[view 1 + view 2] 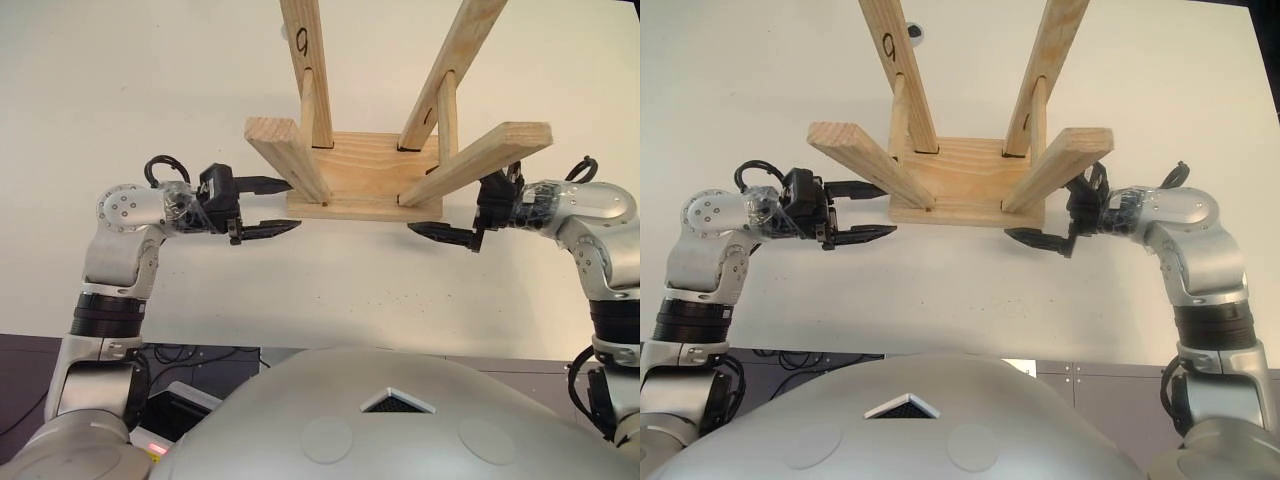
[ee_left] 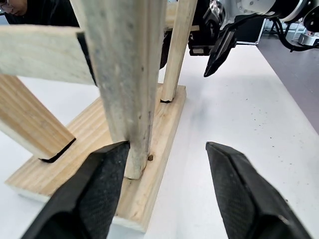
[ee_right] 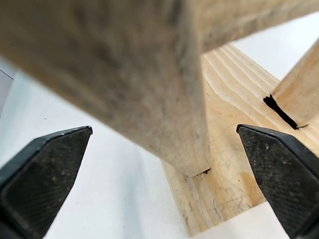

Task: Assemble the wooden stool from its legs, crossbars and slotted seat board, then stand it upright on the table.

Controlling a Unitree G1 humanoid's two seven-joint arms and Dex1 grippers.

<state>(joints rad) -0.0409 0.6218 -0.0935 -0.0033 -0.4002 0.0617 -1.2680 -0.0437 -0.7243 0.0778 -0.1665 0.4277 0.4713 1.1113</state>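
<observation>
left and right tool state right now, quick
Left tool: open, holding nothing.
Right tool: open around a stool leg, not clamped.

Silver-grey left arm at frame left and right arm at frame right. Round joint disc with small screws, black ribbed bands, looped black cables at the wrists. Left gripper and right gripper are black, with tapered fingers and cross-hatched pads.

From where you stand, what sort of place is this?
Probably a robotics lab bench: a plain white table, a wooden stool legs-up on it, cables and electronics below its near edge.
</observation>
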